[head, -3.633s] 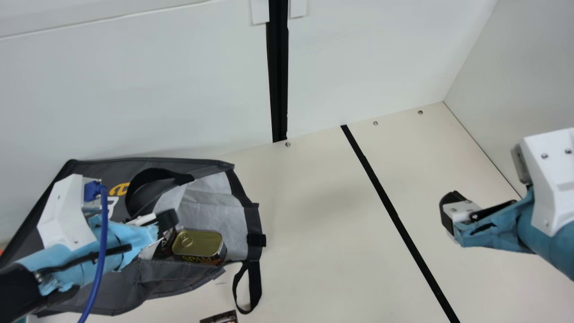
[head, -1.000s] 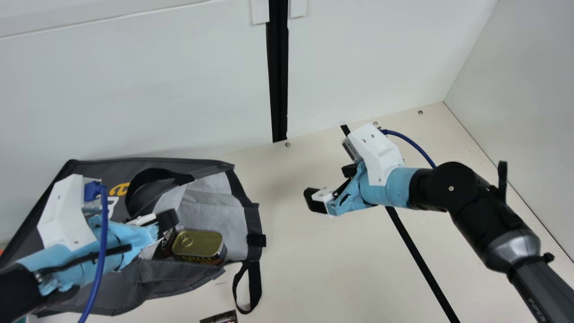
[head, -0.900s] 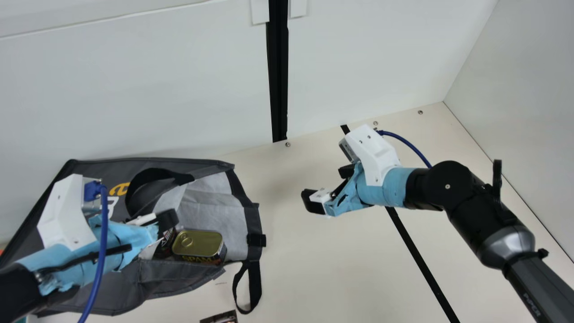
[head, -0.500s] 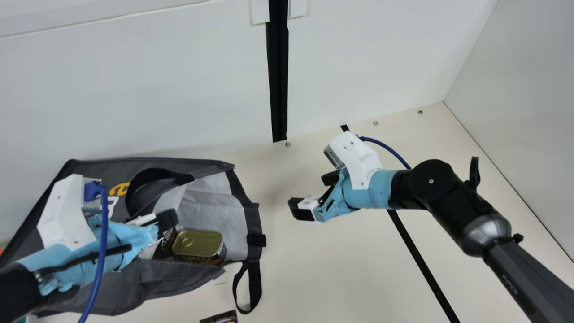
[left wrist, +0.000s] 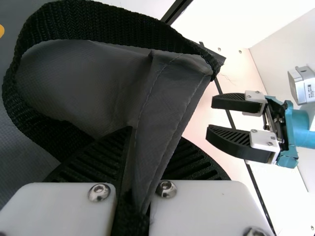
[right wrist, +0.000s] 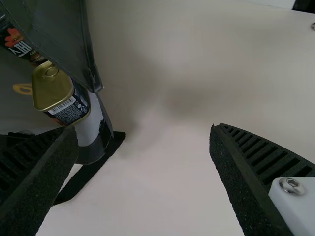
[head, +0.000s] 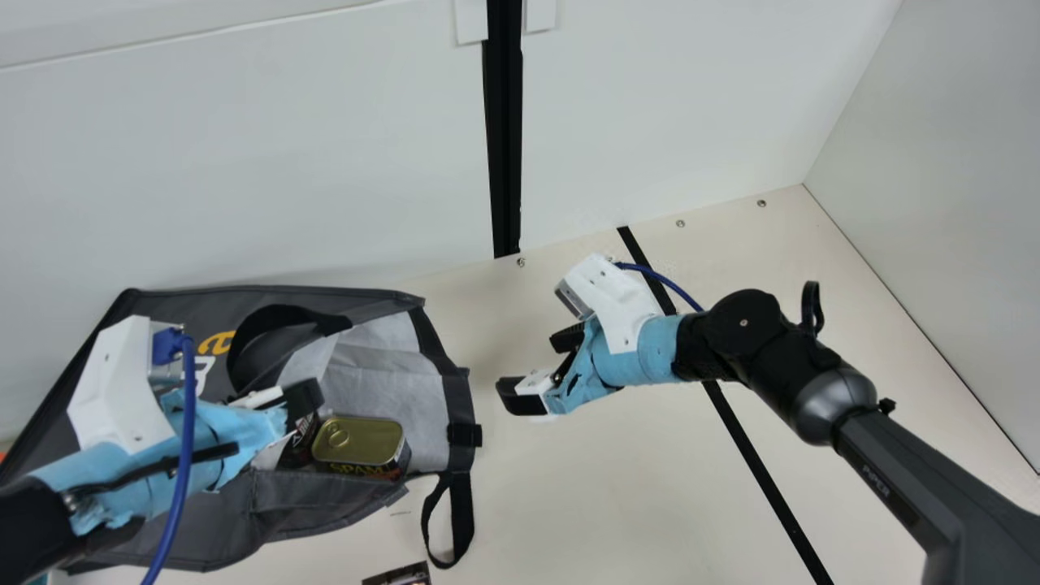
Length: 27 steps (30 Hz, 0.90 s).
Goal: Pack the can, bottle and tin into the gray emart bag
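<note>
The gray emart bag (head: pixel 203 536) lay on the cream table (head: pixel 601 504) at the main view's left, its mouth facing right and its pale lining showing. Over it, the left gripper (head: pixel 302 400) was clamped on a fold of the bag's gray fabric; in the left wrist view, a black webbing handle (left wrist: pixel 98 22) looped beside that fold. Inside the mouth sat a dark can (head: pixel 297 445), partly hidden by the gripper, and just right of it the gold-lidded tin (head: pixel 359 440), its ring-pull lid facing up. A second webbing loop (head: pixel 463 520) hung from the mouth's near right corner onto the table. A dark printed item (head: pixel 398 577) was cut off by the main view's bottom edge. Right of the bag, the right gripper (head: pixel 532 363) hovered above the table, its fingers spread with nothing between them.
</note>
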### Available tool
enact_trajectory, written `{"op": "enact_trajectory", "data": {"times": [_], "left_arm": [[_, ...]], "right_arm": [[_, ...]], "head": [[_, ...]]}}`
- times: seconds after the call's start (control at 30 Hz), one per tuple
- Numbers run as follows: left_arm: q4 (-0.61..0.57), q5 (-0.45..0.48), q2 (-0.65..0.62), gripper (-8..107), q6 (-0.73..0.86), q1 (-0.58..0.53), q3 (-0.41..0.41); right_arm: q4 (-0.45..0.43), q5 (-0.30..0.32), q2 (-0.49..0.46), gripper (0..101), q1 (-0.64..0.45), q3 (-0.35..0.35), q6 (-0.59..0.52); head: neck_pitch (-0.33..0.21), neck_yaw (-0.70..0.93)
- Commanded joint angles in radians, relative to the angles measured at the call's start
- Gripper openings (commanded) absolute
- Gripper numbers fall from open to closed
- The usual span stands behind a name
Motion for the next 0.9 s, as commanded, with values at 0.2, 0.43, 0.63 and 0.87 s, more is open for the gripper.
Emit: {"op": "enact_trajectory", "data": {"times": [0.2,0.43,0.63,0.87], "left_arm": [[0.0,0.0,0.0,10,0.0,0.0,0.0],[0.0,0.0,0.0,10,0.0,0.0,0.0],[0.0,0.0,0.0,10,0.0,0.0,0.0],[0.0,0.0,0.0,10,0.0,0.0,0.0]], "right_arm": [[0.034,0.014,0.048,91,0.028,-0.011,-0.033],[0.067,0.016,0.093,91,0.059,-0.023,-0.058],[0.099,0.015,0.139,91,0.084,-0.041,-0.08],[0.133,0.015,0.2,91,0.112,-0.074,-0.105]], "head": [[-0.023,-0.001],[-0.023,-0.001],[-0.023,-0.001],[-0.023,-0.001]]}}
